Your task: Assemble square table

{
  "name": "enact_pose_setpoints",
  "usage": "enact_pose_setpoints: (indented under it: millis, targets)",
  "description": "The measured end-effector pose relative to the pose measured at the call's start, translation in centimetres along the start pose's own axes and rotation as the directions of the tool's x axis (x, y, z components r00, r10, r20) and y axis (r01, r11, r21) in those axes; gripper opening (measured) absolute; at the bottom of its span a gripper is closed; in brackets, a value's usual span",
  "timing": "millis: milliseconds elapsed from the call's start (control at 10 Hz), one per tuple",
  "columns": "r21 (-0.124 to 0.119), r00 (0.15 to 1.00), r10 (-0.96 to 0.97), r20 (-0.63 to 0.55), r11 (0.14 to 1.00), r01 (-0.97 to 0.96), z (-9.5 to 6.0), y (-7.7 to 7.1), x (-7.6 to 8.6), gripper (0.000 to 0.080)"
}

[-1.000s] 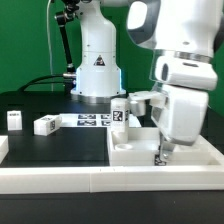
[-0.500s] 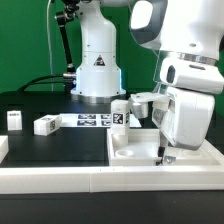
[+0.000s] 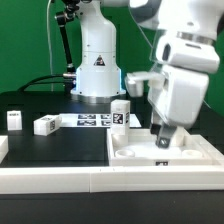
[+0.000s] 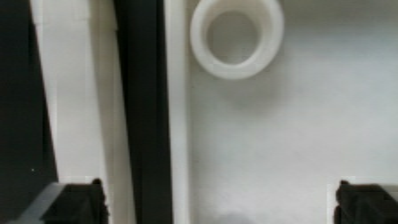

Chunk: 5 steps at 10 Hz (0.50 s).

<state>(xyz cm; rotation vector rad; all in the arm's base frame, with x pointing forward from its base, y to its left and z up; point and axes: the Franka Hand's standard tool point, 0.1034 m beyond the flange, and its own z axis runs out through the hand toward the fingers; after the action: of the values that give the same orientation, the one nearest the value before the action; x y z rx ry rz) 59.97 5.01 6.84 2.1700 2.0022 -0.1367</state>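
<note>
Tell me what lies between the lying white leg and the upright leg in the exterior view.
The marker board lies flat between the lying leg and the upright leg, seen in the exterior view only.

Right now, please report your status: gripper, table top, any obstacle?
Gripper open, empty, just over the table top. Top lies flat. Upright leg stands near its corner; lying leg and far leg well clear.
</note>
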Motion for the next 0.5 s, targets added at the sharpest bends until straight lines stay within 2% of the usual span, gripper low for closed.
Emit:
enact_pose_setpoints:
  millis: [200, 300, 500]
  targets:
    - [-0.001, 1.000, 0.010, 0.002, 1.000, -0.010, -1.7, -1.3, -2.1, 0.0649]
    - [0.017, 1.000, 0.019, 0.004, 1.000, -0.019, -1.7, -2.6, -3.8, 0.0649]
    - [0.029, 0.998, 0.055, 0.005, 0.998, -0.055, -1.7, -3.7, -5.7, 0.0649]
